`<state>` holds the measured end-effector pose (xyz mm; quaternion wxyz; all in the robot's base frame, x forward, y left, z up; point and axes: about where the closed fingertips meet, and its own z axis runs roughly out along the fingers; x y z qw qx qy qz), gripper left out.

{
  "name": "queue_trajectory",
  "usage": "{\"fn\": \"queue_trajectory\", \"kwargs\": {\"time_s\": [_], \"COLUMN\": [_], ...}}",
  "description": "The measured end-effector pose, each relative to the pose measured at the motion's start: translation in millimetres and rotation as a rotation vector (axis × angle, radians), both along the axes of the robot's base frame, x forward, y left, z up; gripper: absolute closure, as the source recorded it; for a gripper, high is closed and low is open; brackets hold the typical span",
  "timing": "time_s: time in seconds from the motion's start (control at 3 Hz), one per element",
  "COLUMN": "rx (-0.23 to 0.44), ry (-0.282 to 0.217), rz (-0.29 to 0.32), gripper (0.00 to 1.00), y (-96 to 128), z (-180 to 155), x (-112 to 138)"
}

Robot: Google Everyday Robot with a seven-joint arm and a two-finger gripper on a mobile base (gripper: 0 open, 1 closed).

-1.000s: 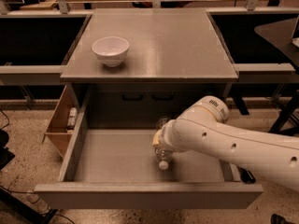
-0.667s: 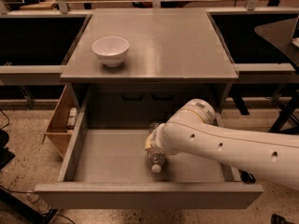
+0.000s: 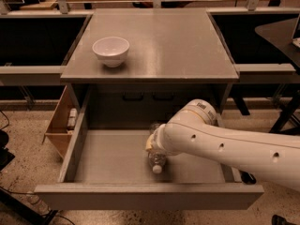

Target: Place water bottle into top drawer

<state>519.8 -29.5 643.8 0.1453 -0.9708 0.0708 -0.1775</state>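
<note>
Far left: small open wooden crate (image 3: 57, 125) hangs off the cabinet's left side, just beside the drawer wall, with a small pale item (image 3: 71, 118) in it, can't ID it. Up top, round white ceramic bowl (image 3: 111, 50) sits upright on the left part of the flat grey counter (image 3: 168, 46), well apart from everything below. Wide shallow grey top drawer (image 3: 110, 161) is pulled fully out under the counter, front panel toward the camera. Its only visible content is the small clear plastic water bottle (image 3: 157, 162), inside the drawer right of centre, white cap pointing at the front panel, neck low over the grey floor, upper body hidden behind the wrist; can't tell if it rests on the floor or hangs just above it. Gripper (image 3: 152, 145) is down inside the drawer, right at the bottle's hidden end, mostly covered by its own wrist, so clamped or released: can't tell. Thick white robot arm (image 3: 234, 149) comes in from the right edge, crossing over the drawer's right wall.
</note>
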Motion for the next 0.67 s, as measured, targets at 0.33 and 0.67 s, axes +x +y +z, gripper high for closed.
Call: {"fn": "queue_trajectory", "kwargs": {"time_s": [0.33,0.67], "rx": [0.000,0.000], "ry": [0.000,0.000], "rz": [0.000,0.000], "gripper": [0.34,0.11], "y": [0.0,0.0], "z": [0.0,0.0], "x": [0.0,0.0]}}
